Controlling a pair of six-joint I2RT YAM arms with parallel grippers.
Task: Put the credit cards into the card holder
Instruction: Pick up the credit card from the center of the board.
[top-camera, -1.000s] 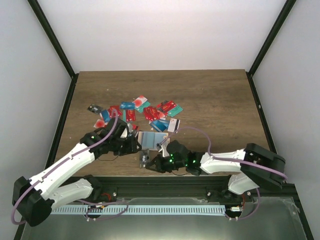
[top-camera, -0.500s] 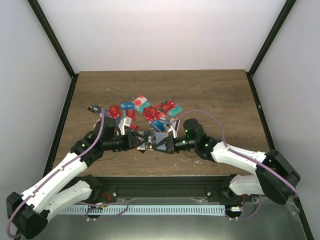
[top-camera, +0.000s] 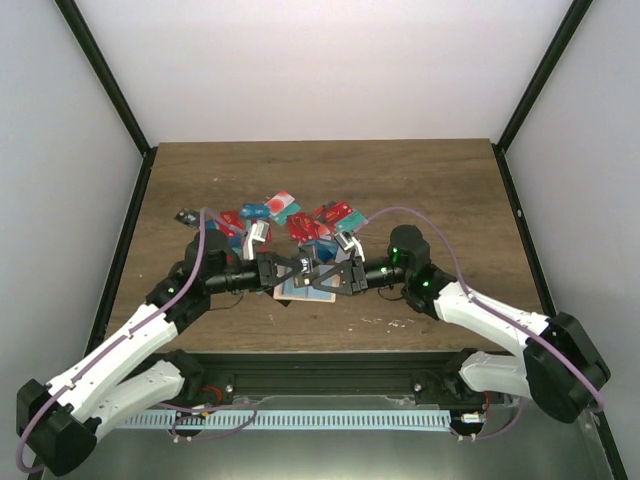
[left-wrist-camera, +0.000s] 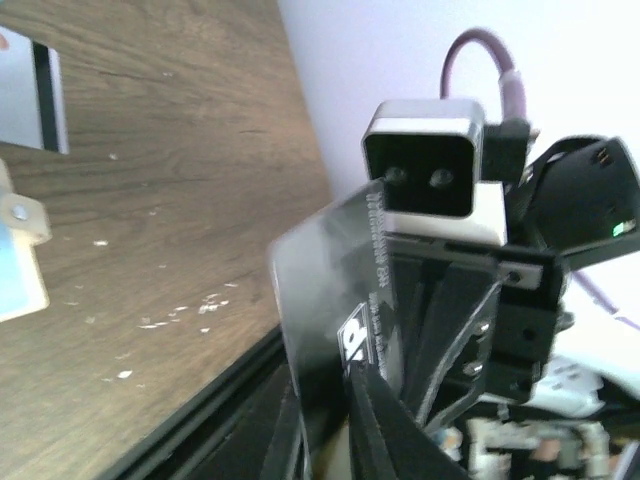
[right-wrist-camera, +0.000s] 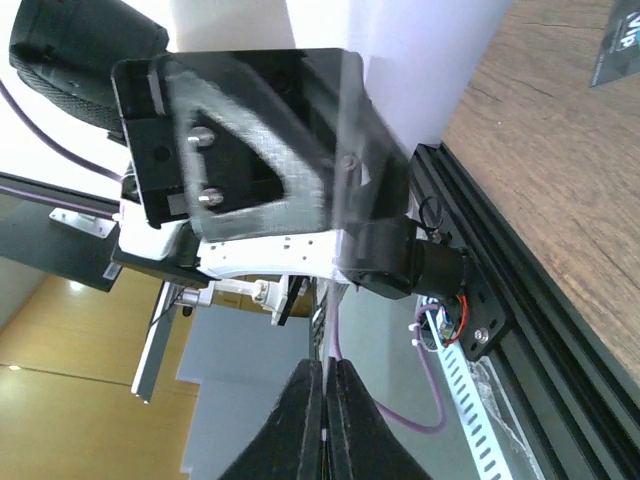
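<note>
My left gripper (top-camera: 288, 272) and right gripper (top-camera: 334, 276) meet tip to tip above the table's front middle. A dark, black-looking credit card (top-camera: 311, 272) is between them. In the left wrist view the left gripper (left-wrist-camera: 325, 385) is closing on the lower end of this card (left-wrist-camera: 330, 270). In the right wrist view the right gripper (right-wrist-camera: 325, 365) is shut on a thin card edge. The tan card holder (top-camera: 300, 290) lies on the table under them, and its snap tab (left-wrist-camera: 18, 215) shows. Several red, teal, blue and white credit cards (top-camera: 290, 225) lie scattered behind.
A grey card with a black stripe (left-wrist-camera: 35, 95) lies on the wood near the holder. A dark card (right-wrist-camera: 620, 45) lies further off. The black frame rail (top-camera: 330, 360) runs along the table's front edge.
The right gripper rose from the front edge and swung up to meet the left gripper. Both moved back toward the pile, and the card is now between them.
</note>
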